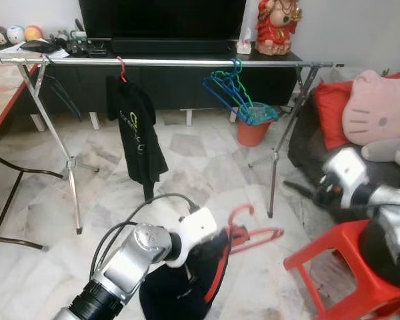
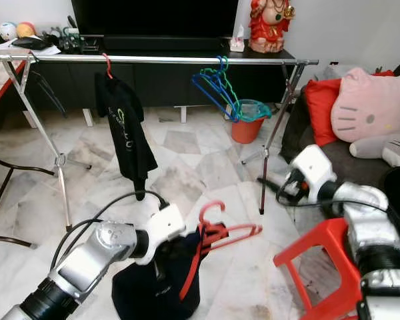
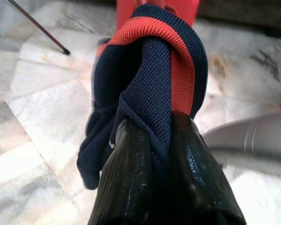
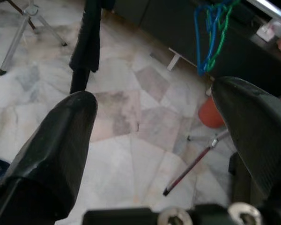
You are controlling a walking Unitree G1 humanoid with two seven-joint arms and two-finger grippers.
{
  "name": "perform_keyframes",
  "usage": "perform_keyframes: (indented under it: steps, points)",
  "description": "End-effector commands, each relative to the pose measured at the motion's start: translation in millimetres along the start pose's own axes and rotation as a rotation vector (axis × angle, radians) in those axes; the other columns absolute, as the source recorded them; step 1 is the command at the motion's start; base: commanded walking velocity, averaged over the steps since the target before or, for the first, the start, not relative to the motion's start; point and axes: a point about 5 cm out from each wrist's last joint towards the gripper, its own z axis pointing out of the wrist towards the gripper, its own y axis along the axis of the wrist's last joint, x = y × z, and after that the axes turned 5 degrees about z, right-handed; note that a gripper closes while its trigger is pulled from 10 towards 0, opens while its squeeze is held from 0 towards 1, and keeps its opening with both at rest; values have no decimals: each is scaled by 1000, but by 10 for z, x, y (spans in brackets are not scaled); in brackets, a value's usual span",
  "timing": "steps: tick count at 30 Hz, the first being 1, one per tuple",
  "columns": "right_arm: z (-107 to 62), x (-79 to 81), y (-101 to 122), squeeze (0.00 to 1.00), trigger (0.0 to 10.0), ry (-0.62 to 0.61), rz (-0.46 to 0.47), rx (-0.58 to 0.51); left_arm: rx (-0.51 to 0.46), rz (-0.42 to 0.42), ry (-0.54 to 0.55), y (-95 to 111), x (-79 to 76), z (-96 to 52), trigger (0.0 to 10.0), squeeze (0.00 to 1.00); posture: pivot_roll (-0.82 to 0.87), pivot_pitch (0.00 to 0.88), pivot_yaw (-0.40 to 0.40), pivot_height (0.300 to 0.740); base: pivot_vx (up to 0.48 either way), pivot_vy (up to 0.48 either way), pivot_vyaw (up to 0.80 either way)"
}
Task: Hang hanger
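Currently left gripper (image 1: 210, 248) is pinching the navy shirt (image 3: 150, 89) on the red hanger (image 1: 250, 233), not the hanger itself; fabric may be slipping off mid-lift. Right gripper (image 4: 154, 122) is hanging spread, empty.

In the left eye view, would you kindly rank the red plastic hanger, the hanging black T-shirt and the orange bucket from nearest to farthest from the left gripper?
1. Red plastic hanger: at the left gripper itself, carrying the navy garment it grips.
2. Hanging black T-shirt: ahead on the silver rail, towards the left.
3. Orange bucket: farthest, on the floor beyond the rail, to the right.
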Motion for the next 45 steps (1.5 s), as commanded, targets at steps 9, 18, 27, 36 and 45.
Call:
perform_keyframes:
  steps: [9, 18, 27, 36, 45]
  points:
    - [3, 320, -80, 0, 10000, 279, 2, 16, -264, -266, 254, 291, 409, -149, 10000, 0, -27, 0, -85, 740, 0, 0, 0]
    - [-26, 286, 6, 0, 10000, 286, -1, -14, -340, -622, 601, 254, 700, -159, 10000, 0, -29, 0, -85, 740, 0, 0, 0]
    - [18, 415, -43, 0, 10000, 309, 27, -29, -591, -320, 816, 537, 812, -452, 10000, 0, -26, 0, -88, 740, 0, 0, 0]
    - [57, 497, 2, 0, 10000, 344, 28, -56, -785, -108, 1083, 606, 854, -781, 10000, 0, -27, 0, -99, 740, 0, 0, 0]
    - [81, 554, 13, 0, 10000, 373, 23, -56, -528, -102, 860, 424, 830, -444, 10000, 0, -21, 0, -103, 740, 0, 0, 0]
